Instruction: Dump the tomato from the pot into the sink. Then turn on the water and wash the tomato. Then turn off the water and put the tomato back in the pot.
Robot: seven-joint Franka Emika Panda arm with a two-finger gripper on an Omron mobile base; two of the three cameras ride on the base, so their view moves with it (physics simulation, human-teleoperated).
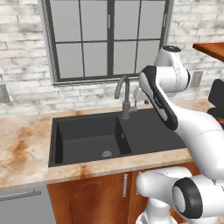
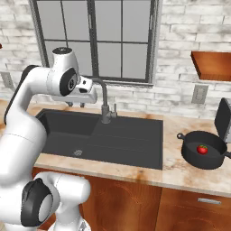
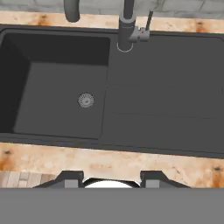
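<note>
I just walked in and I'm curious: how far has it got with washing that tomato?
Nothing looks done yet. The tomato still sits in the pot on the counter, the sink basin is empty, and no water runs from the faucet. The gripper hangs above the sink, holding nothing. Dumping, washing and returning all remain.

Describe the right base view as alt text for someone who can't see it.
A tiny red tomato sits in a black pot on the counter, right of a black sink. The white arm's gripper hangs above the basin beside the faucet.

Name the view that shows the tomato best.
The right base view: the tomato lies inside the pot on the counter right of the sink. The left base view catches a dark edge there; the hand view looks at the sink.
</note>
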